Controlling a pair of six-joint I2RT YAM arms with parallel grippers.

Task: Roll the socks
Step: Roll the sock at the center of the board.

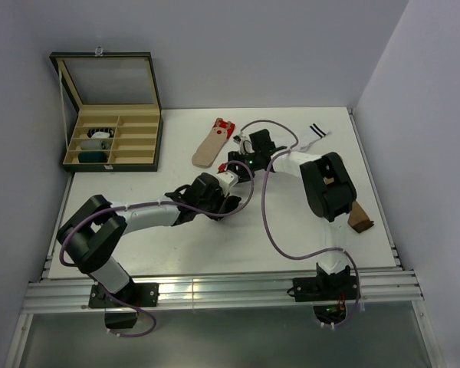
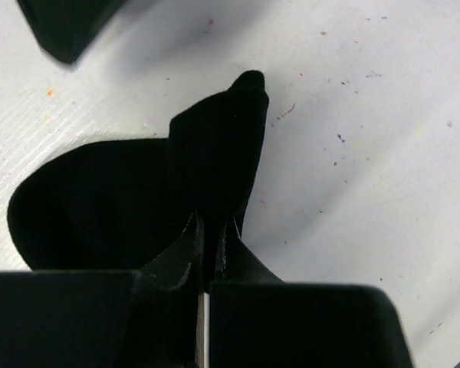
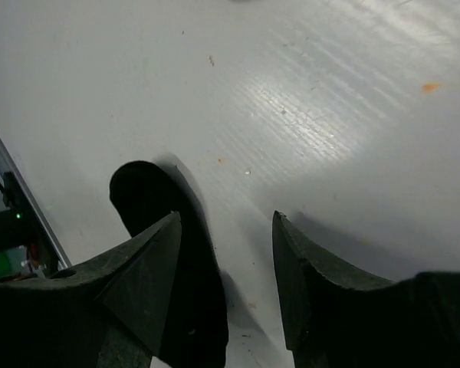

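White table [image 1: 199, 245] between grey walls. Nearest, toward the right edge: brown sock [image 1: 360, 217], flat, well apart from the work. Mid-table: left tool [image 2: 207, 230], clamped tight on a raised fold of the black sock [image 2: 100, 199], the remainder flat on the table. Just beside: right tool [image 3: 226, 222], about half open, gripping nothing, one finger over dark fabric. Looks light, limp, unbreakable; sags wherever unsupported and likely unrolls if let go, so calls for a pinch through every layer at the folded edge, never at a loose tip. Beyond: beige sock [image 1: 209, 147] with red cuff. Farthest left: compartment box [image 1: 111, 164], lid up.
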